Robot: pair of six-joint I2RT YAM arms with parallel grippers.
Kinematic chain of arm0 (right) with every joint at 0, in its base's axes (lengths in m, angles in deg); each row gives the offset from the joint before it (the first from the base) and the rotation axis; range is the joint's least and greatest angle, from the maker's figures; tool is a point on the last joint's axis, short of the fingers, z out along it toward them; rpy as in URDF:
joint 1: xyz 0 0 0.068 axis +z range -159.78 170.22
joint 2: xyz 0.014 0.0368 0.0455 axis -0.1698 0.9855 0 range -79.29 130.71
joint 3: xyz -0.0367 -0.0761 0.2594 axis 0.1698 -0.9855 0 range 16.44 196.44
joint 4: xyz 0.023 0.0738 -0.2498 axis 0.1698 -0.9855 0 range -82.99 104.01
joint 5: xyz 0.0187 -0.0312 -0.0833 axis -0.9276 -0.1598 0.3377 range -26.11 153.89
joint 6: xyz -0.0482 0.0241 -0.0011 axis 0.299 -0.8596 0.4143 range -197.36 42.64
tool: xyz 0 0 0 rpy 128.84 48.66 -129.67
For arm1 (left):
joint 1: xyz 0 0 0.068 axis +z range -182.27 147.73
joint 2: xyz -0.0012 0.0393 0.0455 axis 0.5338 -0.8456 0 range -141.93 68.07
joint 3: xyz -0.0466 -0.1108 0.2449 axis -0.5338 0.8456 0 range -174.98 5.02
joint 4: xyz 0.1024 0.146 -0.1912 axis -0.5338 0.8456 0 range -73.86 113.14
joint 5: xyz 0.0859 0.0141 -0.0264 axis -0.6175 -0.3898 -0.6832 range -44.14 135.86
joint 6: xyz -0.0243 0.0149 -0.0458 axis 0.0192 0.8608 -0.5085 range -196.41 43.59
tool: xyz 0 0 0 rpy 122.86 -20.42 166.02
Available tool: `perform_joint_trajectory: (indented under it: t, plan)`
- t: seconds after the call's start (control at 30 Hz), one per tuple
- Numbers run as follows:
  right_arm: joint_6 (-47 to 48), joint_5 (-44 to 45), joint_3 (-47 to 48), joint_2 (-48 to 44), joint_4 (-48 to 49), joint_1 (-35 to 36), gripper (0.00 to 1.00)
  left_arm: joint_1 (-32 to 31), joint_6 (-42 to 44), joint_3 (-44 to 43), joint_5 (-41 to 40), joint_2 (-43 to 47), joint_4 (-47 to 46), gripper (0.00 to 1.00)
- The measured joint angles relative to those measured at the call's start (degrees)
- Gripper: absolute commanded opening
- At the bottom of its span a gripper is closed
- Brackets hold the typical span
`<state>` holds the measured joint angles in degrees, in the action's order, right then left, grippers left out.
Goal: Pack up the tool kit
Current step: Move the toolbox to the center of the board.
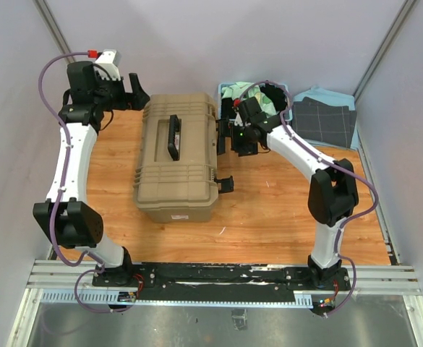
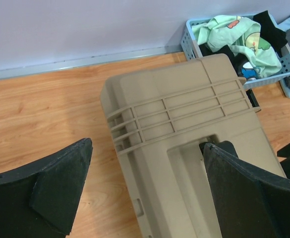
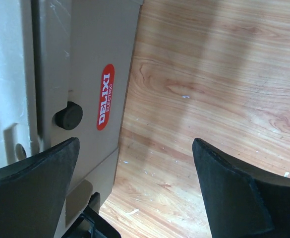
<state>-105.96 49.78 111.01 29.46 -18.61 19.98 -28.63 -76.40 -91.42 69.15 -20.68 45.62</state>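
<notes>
The tan toolbox (image 1: 178,163) lies shut on the wooden table, black handle (image 1: 173,137) on top. Two black latches stick out from its right side. My left gripper (image 1: 137,94) is open and empty, above the box's far left corner; the left wrist view shows the ribbed lid (image 2: 184,119) between its fingers (image 2: 60,188). My right gripper (image 1: 241,143) is open and empty beside the box's right side. The right wrist view shows the red label (image 3: 105,96) and a black knob (image 3: 68,115). No hammer, screwdrivers or pliers are in view.
A blue basket (image 1: 258,97) of cloths stands at the back, right of the box, also in the left wrist view (image 2: 241,37). A grey checked cloth (image 1: 327,121) lies at the back right. Walls close in on three sides.
</notes>
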Motion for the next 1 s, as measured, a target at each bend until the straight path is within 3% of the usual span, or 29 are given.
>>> perform_joint_trajectory:
  t: [0.67, 1.0]
  plan:
    - [-2.5, 1.9, 5.8, 5.5, -1.6, 6.8, 0.99, -0.1, 2.8, -1.9, -0.1, -0.9, 1.1, 0.99]
    - [-3.5, 2.8, -1.4, -1.6, 0.2, 4.1, 0.98, -0.2, 3.7, -3.3, -0.1, -1.9, 1.7, 0.99]
